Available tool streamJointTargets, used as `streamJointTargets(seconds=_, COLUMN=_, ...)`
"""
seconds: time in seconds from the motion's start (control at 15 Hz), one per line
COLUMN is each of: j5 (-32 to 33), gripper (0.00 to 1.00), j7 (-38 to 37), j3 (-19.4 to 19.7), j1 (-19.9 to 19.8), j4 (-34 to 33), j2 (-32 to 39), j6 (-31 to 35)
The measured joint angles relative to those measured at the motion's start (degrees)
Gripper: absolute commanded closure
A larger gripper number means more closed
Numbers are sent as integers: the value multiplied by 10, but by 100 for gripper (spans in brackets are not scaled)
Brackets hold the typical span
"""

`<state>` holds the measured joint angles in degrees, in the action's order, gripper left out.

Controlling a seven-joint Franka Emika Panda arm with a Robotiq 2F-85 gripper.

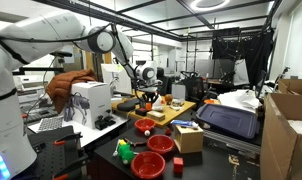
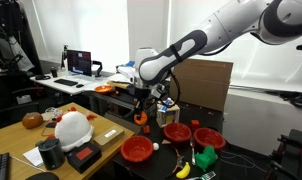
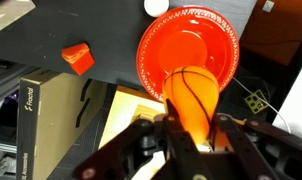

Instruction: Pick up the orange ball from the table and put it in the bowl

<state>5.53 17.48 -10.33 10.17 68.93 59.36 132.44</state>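
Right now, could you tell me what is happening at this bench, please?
The robot arm's gripper is shut on the orange ball, holding it clear of the dark table. In the wrist view the ball hangs over the near rim of a red bowl, not yet inside. The drop into the bowl is what remains.

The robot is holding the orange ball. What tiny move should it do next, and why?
Probably slide the gripper a little toward the middle of the red bowl. In the wrist view, the orange ball is held in the gripper and hangs over the bowl's near rim, not its centre. Letting go here might bounce the ball off the edge, so centring it first seems safer.
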Motion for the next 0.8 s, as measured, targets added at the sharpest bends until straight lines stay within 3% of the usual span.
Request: streamJointTargets(seconds=0.8, j5=-1, gripper=93, j7=-1, j3=14, j1=10, j4=-201, j2=205, j6=-15)
